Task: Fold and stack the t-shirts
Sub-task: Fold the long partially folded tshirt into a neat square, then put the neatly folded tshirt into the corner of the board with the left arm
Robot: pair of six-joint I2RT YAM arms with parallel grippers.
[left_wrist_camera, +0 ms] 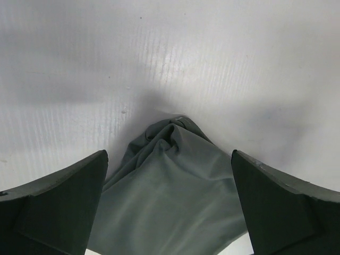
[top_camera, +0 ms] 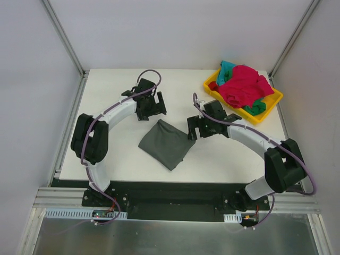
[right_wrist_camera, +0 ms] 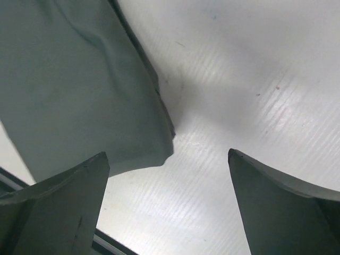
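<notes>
A dark olive-grey t-shirt (top_camera: pixel 166 142) lies folded into a rough diamond on the white table, between my two arms. My left gripper (top_camera: pixel 150 108) hovers open just above its far corner; the left wrist view shows that bunched corner of the shirt (left_wrist_camera: pixel 170 196) lying loose between the wide-apart fingers. To the shirt's right, my right gripper (top_camera: pixel 197 128) is open too, and its wrist view has the shirt's edge (right_wrist_camera: pixel 79 90) off to the left, bare table between the fingers. Magenta-red (top_camera: pixel 241 87), teal (top_camera: pixel 226 70) and green (top_camera: pixel 256 108) t-shirts are heaped at the back right.
A yellow tray (top_camera: pixel 268 110) at the table's back right corner holds the heap of coloured shirts. Grey walls and metal posts close in the table on three sides. The arm bases sit on a black rail at the near edge.
</notes>
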